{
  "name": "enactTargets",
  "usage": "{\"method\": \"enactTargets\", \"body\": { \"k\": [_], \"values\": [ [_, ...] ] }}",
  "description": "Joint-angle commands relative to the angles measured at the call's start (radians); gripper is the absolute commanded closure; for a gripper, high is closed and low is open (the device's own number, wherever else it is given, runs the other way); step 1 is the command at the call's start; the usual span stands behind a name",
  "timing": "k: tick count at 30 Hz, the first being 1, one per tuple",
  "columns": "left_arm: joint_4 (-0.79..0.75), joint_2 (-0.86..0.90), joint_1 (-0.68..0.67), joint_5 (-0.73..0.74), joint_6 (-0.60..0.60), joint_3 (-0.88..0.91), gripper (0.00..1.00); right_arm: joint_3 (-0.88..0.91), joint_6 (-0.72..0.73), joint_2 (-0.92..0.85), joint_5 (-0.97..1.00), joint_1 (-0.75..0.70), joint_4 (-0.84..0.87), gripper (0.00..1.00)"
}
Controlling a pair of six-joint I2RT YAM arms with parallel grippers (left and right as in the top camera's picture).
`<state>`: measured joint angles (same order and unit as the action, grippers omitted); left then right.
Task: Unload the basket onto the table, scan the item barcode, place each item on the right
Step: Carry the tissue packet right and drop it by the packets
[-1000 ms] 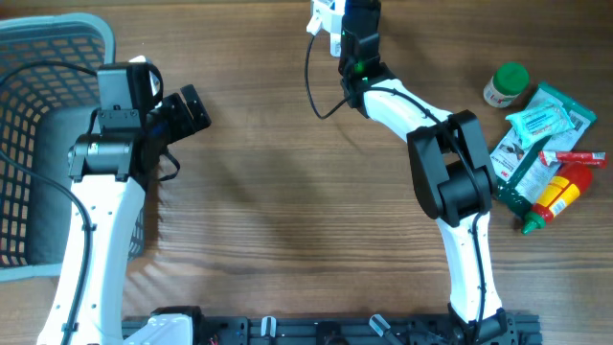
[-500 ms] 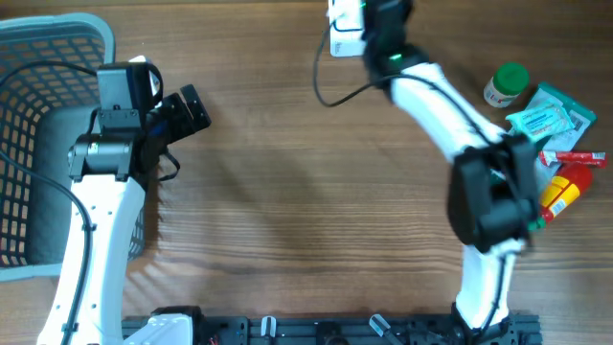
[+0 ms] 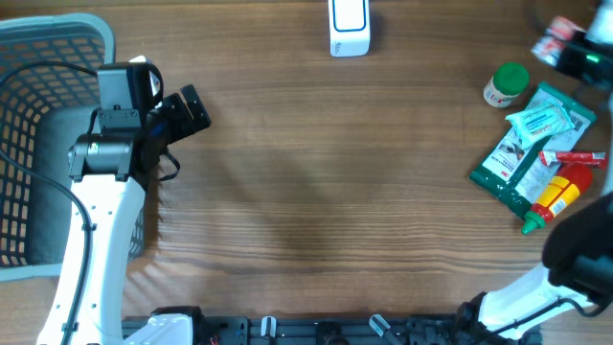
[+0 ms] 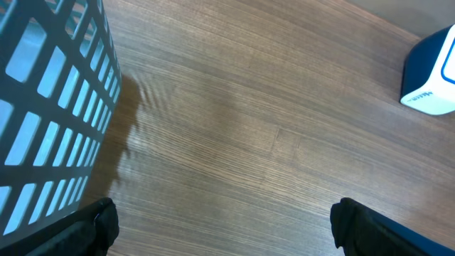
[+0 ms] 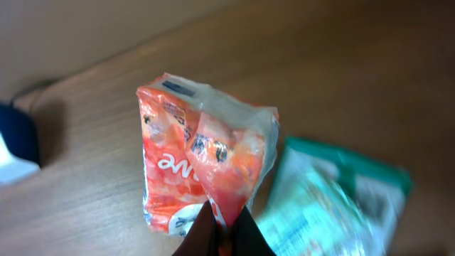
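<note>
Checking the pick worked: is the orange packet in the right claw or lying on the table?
In the claw: the right claw is shut on the lower edge of the orange packet.

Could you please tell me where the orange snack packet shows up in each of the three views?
Overhead: the orange packet, blurred, in the top right corner.
Left wrist: not in it.
Right wrist: centre of the picture, pinched from below by the right gripper.
Shared landmark: the white-and-blue scanner, top middle overhead, right edge in the left wrist view.
</note>
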<state>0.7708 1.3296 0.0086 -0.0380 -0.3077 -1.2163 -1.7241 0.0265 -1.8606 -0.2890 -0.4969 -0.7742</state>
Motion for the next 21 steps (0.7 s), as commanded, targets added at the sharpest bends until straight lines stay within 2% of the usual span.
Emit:
{"method": "enactTargets", "body": {
  "k": [1, 5, 10, 11, 12, 13, 14, 15, 20, 21],
  "values": [
    [0.002, 0.004, 0.005, -0.004, 0.009, 0.006, 0.00, 0.010, 0.202, 0.019, -0.025, -0.109, -0.061, 0.96],
    [0.002, 0.004, 0.005, -0.004, 0.009, 0.006, 0.00, 0.100, 0.286, 0.019, 0.031, -0.151, -0.077, 0.96],
    [0.002, 0.004, 0.005, -0.004, 0.009, 0.006, 0.00, 0.270, 0.291, 0.019, 0.057, -0.132, -0.007, 0.96],
    [0.002, 0.004, 0.005, -0.004, 0.009, 0.006, 0.00, 0.296, 0.292, 0.019, 0.056, -0.132, 0.011, 0.93],
    [0.002, 0.004, 0.005, -0.004, 0.009, 0.006, 0.00, 0.313, 0.292, 0.019, 0.056, -0.132, 0.023, 0.71],
    [0.002, 0.004, 0.005, -0.004, 0.009, 0.006, 0.00, 0.318, 0.291, 0.019, 0.049, -0.133, 0.025, 0.35],
    [0.002, 0.004, 0.005, -0.004, 0.009, 0.006, 0.00, 0.318, 0.292, 0.020, 0.026, -0.132, 0.026, 0.22],
    [0.002, 0.004, 0.005, -0.004, 0.009, 0.006, 0.00, 0.314, 0.292, 0.026, -0.018, -0.133, 0.026, 0.00],
    [0.002, 0.004, 0.005, -0.004, 0.009, 0.006, 0.00, 0.300, 0.298, 0.118, -0.064, -0.122, 0.019, 0.00],
    [0.002, 0.004, 0.005, -0.004, 0.009, 0.006, 0.00, 0.300, 0.337, 0.217, -0.064, -0.095, 0.021, 0.00]
  ]
}}
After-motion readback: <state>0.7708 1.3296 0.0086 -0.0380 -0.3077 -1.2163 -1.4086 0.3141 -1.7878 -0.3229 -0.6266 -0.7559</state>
